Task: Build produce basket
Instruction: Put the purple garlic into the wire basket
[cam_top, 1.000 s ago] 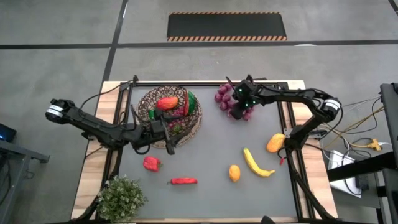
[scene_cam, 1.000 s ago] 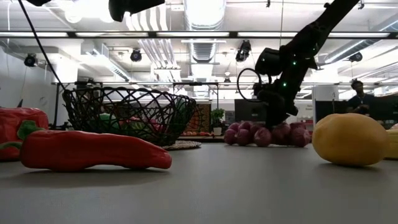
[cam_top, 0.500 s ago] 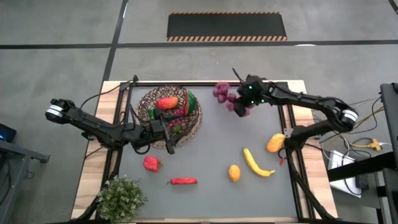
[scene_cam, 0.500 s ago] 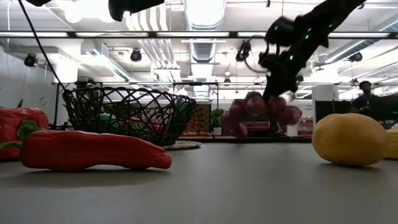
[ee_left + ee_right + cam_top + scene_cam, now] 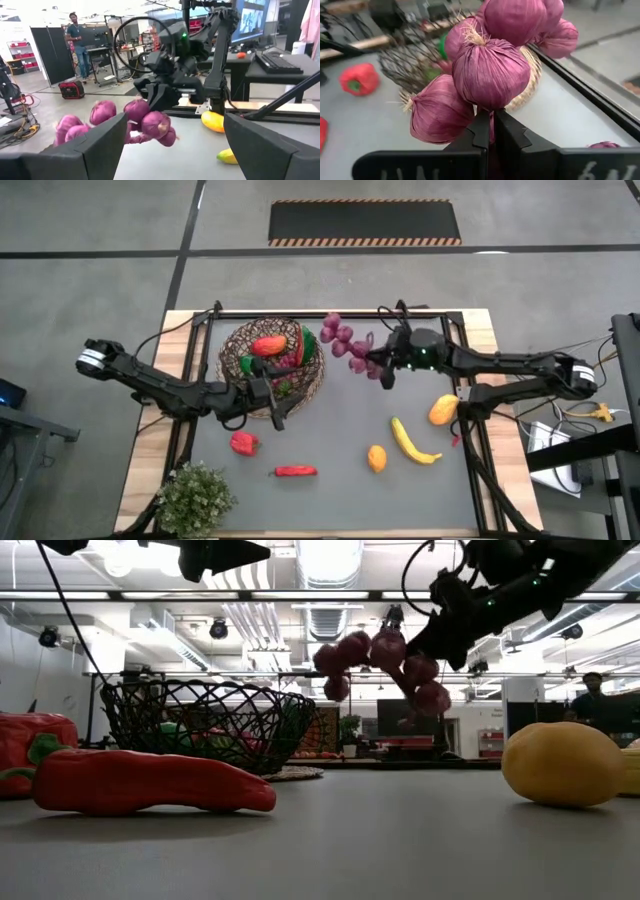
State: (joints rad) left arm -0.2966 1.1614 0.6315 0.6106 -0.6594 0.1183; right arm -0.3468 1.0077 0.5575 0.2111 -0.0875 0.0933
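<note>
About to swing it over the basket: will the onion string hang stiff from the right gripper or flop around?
Probably floppy: the onion string trails sideways from the shut right gripper, its globes spread loosely rather than in one clump. It looks light, since a thin pinch at the stem carries it clear of the table. Expect it to sway, so it may brush the basket rim.

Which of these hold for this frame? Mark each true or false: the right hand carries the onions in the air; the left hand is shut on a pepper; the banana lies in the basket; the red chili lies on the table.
1. The right hand holds the purple onion string off the table. True.
2. The left hand is shut on a pepper. False: it is open and empty, beside the basket.
3. The banana lies in the basket. False: it lies on the table.
4. The red chili lies on the table. True.
</note>
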